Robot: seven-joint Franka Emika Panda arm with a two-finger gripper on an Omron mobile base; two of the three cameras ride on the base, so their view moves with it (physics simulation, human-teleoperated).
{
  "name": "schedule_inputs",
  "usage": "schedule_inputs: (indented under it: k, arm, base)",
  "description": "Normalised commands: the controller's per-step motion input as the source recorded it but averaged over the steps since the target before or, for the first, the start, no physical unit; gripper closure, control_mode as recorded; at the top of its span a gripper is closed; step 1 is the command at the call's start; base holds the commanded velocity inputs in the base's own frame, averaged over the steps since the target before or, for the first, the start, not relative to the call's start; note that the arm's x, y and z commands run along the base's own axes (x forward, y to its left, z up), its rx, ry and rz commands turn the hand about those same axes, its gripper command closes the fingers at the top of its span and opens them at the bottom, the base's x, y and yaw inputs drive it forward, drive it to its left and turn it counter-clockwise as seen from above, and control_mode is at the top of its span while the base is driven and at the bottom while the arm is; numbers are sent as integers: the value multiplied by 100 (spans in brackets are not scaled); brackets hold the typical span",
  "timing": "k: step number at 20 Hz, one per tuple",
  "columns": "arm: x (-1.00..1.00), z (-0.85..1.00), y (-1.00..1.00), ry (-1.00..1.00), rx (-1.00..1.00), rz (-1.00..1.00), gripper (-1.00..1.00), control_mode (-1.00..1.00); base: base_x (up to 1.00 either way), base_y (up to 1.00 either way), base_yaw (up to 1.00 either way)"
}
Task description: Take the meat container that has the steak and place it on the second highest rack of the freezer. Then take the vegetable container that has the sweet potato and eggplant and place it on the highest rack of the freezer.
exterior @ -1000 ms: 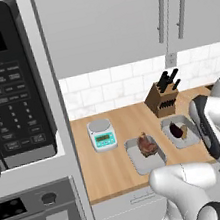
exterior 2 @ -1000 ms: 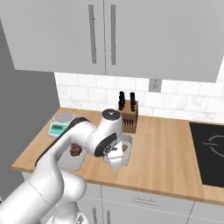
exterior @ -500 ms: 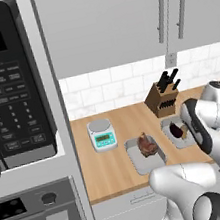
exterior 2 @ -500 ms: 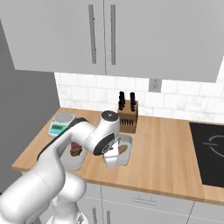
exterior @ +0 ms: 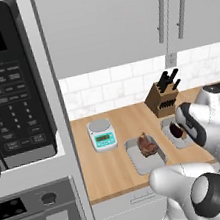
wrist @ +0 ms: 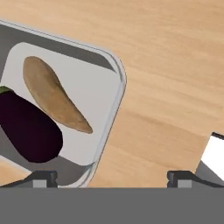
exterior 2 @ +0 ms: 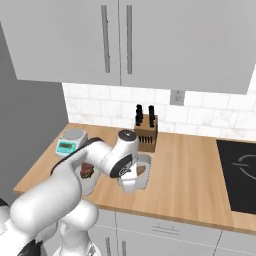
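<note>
The hand (wrist: pixel 113 177) hangs low over the tabletop (wrist: pixel 175 78), fingers spread wide and holding nothing. It straddles the right-hand rim of the veg tray (wrist: pixel 114 94): one fingertip over the tray's corner, the other over bare wood. In the hand view, the eggplant (wrist: pixel 27 127) and sweet potato (wrist: pixel 54 96) lie to the left, long axes slanting together. The steak (exterior: pixel 147 145) sits in its own tray (exterior: pixel 146 154) further left, probably untouched. Since meat goes first, the hand is over the wrong tray.

Wooden counter (exterior: pixel 116 166), scale (exterior: pixel 102 135), knife block (exterior: pixel 162 100), meat tray (exterior: pixel 138 160), vegetable tray (wrist: pixel 107 100)
</note>
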Motion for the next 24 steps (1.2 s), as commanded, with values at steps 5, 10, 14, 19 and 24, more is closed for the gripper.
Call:
schedule_inputs:
  k: [5, 10, 14, 19, 24]
  arm:
    - [13, -21, -19, 0, 0, -1, -100, -100]
    - [21, -16, -6, 0, 0, 0, -100, -100]
    - [30, -11, 0, 0, 0, 0, -100, -100]
    - [20, -17, 0, 0, 0, 0, 100, -100]
    - [14, -13, 5, 0, 0, -1, 100, -100]
  base:
    - [0, 0, 0]
    - [0, 0, 0]
    - [0, 0, 0]
    - [0, 0, 0]
    - [0, 0, 0]
